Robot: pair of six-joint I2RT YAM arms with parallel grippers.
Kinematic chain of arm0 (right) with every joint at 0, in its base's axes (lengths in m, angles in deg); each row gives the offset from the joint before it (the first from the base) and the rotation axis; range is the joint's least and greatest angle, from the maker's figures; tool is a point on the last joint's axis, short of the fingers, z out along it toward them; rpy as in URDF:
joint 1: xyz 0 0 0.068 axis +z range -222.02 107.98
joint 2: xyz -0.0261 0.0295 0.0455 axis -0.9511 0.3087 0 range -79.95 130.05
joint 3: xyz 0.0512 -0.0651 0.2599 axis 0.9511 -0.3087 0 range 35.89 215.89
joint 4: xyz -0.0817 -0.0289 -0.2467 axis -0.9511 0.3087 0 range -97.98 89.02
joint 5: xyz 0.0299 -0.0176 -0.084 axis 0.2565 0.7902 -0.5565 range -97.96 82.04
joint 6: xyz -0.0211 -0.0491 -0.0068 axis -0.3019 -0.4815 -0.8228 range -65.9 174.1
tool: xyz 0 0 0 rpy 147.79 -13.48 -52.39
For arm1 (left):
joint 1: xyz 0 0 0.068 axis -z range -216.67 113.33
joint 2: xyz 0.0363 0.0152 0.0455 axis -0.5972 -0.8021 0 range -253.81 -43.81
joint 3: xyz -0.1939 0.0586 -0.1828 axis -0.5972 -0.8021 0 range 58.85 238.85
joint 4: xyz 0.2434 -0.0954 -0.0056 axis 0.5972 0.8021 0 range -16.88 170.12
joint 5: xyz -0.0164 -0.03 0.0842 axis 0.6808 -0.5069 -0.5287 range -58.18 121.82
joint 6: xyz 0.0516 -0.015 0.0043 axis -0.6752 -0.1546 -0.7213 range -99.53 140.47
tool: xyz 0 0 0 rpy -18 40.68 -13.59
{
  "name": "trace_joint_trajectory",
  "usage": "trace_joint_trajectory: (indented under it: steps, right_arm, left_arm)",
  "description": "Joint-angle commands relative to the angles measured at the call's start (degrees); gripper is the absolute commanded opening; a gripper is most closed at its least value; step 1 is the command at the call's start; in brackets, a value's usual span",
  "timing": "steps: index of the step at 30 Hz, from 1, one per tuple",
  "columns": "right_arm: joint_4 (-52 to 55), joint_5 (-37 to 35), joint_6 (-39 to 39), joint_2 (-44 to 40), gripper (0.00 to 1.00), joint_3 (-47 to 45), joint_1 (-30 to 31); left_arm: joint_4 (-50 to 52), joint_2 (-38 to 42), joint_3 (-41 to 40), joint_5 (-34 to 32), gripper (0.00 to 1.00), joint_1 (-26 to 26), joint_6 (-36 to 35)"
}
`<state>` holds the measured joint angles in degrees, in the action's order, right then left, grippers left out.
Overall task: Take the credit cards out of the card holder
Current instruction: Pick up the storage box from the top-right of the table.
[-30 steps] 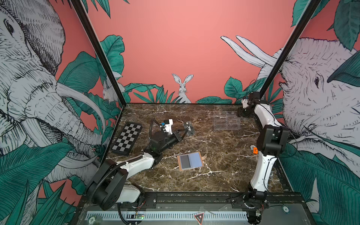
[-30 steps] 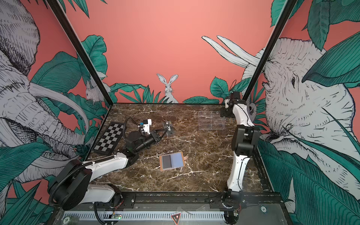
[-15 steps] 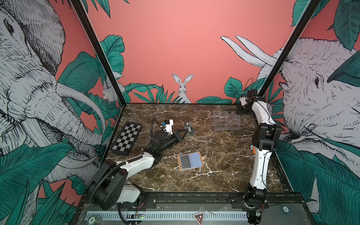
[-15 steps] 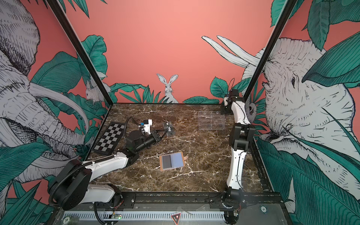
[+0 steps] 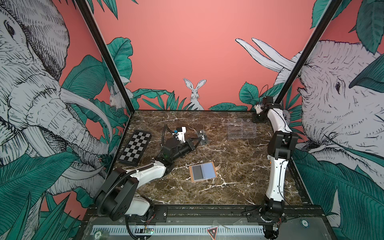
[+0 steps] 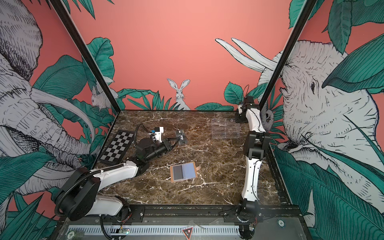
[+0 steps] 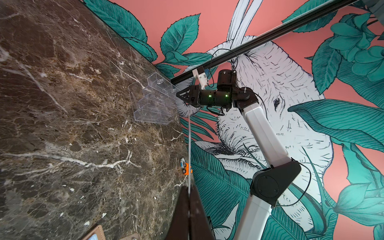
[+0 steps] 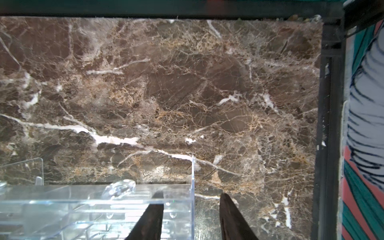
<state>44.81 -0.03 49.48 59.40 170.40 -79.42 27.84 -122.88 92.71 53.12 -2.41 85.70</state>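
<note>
Card (image 5: 203,137) with white "Vip" lettering is pinched between the pressed-together fingers of the left hand (image 5: 198,140). It is lifted off the brown marble counter (image 5: 239,170) and tilted, toward the back and left of centre. In the left wrist view the card shows edge-on as a thin pale line running out from between the two dark fingers (image 7: 182,212).

The card holder (image 5: 204,172) lies opened flat near the middle of the counter, nearer the front and well apart from the held card. One half looks dark grey and the other pale blue, and a small tab sticks out at its right edge. Whether a card sits in either sleeve cannot be told.

A chequered board (image 5: 136,148) lies flat along the left wall, near the left arm. A clear tiered stand (image 5: 241,131) sits at the back right. The right hand (image 5: 257,118) hangs at the stand's far right corner, close to the corner post. In the right wrist view its fingers (image 8: 149,218) are spread, and the stand's upright side wall stands in the gap between them, touching neither as far as shows. A small orange piece (image 7: 187,168) sits at the counter's right edge, near the right arm.
</note>
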Motion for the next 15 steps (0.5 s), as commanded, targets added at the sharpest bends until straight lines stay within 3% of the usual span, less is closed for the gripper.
trace_joint_trajectory:
  steps: [1,9,15]
  right_arm:
    - [0.81,-0.56,-0.65,0.77,0.39,1.36,-0.28]
    - [1.18,-0.04,-1.09,0.31,0.27,1.24,-0.25]
    - [-0.74,0.73,-0.42,-3.63,0.20,-4.92,0.00]
  left_arm:
    - [-0.73,0.22,2.12,1.11,0.00,-0.33,0.71]
    - [-0.21,0.93,1.97,1.12,0.00,-0.38,0.50]
    - [-0.57,1.66,1.63,0.85,0.00,-0.34,0.85]
